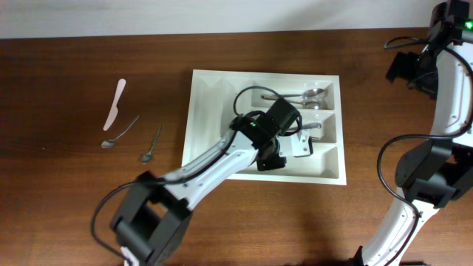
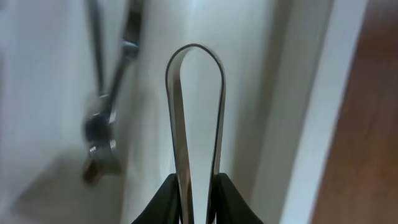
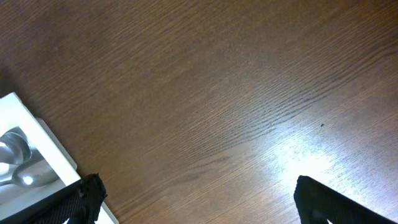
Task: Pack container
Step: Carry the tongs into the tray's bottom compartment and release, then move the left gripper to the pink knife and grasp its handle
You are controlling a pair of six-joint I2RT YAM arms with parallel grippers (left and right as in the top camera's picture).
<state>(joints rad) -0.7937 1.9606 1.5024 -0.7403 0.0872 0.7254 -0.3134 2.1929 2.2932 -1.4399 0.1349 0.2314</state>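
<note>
The worktop is dark brown wood with a clear grain, and a pale wall runs along its far edge. Three loose utensils lie on its left part. A white plastic knife lies slanted, a small metal spoon lies just beside its near end, and a second metal utensil lies near that spoon. In the left wrist view a pair of metal tongs with a rounded end shows sharply, and blurred cutlery lies left of it.

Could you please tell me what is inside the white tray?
Spoons lie in the far compartment of the tray. The left gripper holds metal tongs over the near one; its arm hides what lies beneath.
</note>
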